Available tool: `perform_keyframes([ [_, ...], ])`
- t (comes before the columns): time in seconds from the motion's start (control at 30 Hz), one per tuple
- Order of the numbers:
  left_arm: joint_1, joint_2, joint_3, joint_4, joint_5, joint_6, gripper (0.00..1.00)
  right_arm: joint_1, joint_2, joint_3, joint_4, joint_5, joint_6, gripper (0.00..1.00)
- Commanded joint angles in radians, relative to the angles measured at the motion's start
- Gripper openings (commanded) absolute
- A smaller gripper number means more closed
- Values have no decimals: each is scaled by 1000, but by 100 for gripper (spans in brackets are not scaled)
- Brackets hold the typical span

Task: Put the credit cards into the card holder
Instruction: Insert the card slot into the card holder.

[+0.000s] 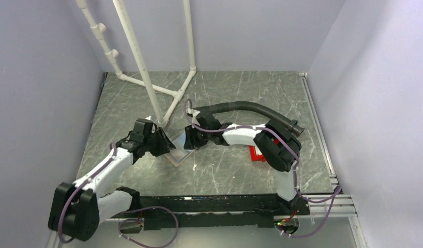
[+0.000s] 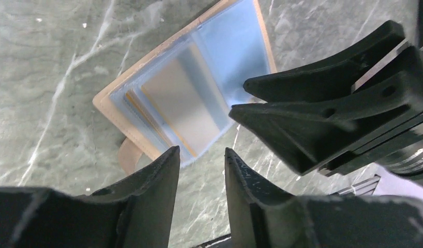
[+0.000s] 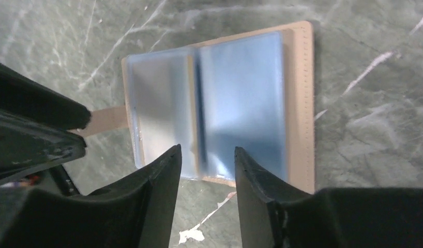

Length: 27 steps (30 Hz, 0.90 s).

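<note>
A table with a dark grey-green, marble-patterned top veined in white fills the floor of the scene, enclosed on the left, far and right sides by plain pale lavender walls. A white pipe frame stands on the far left part of the table, its slanted uprights rising out of the top of the view and its feet forking across the surface. A red bin, only partly in view, sits right of centre. A metal rail runs along the table's right edge. A few white specks dot the surface near the middle.
</note>
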Motion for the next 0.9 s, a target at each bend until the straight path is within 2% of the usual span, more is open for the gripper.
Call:
perform_keyframes([
  [0.0, 20, -114, 1, -83, -73, 21, 48, 86, -76, 95, -190, 260, -200, 48],
  [0.2, 57, -146, -9, -123, -52, 27, 63, 148, -13, 187, -248, 311, -259, 61],
  [0.53, 86, -173, -16, -131, -21, 31, 65, 200, 95, 259, -312, 437, -276, 65],
  [0.6, 88, -170, -16, -126, -10, 33, 66, 200, 95, 236, -300, 456, -265, 58],
  [0.67, 89, -167, -16, -117, 0, 33, 66, 196, 94, 216, -285, 465, -245, 44],
  [0.77, 89, -148, -28, -67, 45, 30, 66, 176, 78, 173, -238, 416, -202, 29],
  [0.87, 89, -82, -29, 2, 117, 23, 58, 147, 62, 120, -174, 338, -148, 15],
])
